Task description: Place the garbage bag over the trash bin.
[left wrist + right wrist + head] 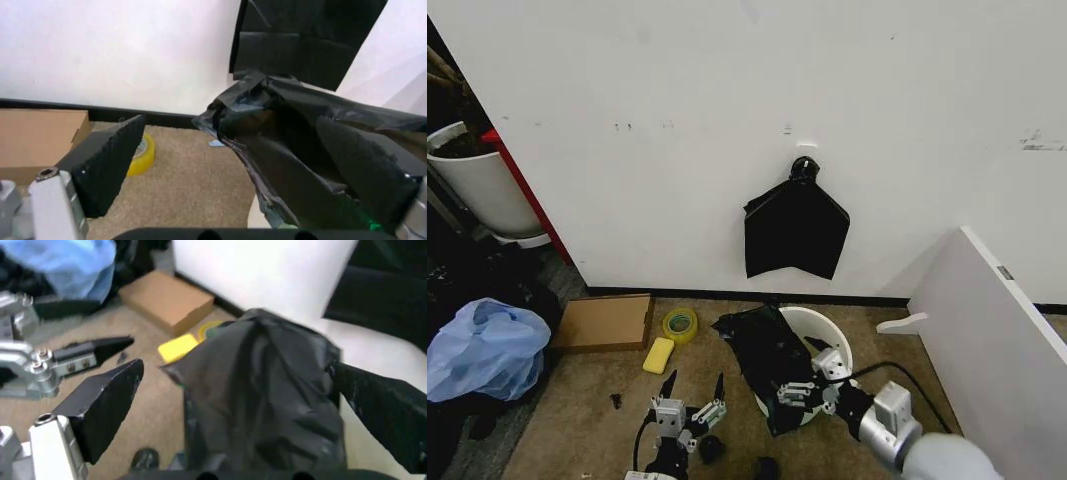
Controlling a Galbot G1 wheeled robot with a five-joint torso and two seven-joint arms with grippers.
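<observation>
Brown carpet (577, 420) runs up to a white wall (677, 150). Low on the robot's right, the right gripper (799, 392) sits at the near side of the trash bin (832, 340), its fingers spread wide. The garbage bag (762, 350) lies in the gap between those fingers and hangs over the bin's left rim, crumpled. Part of the bin's white inside shows just past the bag.

To the left of that gripper, the left gripper (692, 388) hangs well above the carpet with its fingers wide apart and nothing in them, near the bag.

Past it lie a yellow sponge (658, 355), a roll of yellow tape (679, 324) and a cardboard box (605, 322). A blue bag (487, 345) sits far left. A flat bundle of black bags (795, 232) hangs on the wall above the bin.
</observation>
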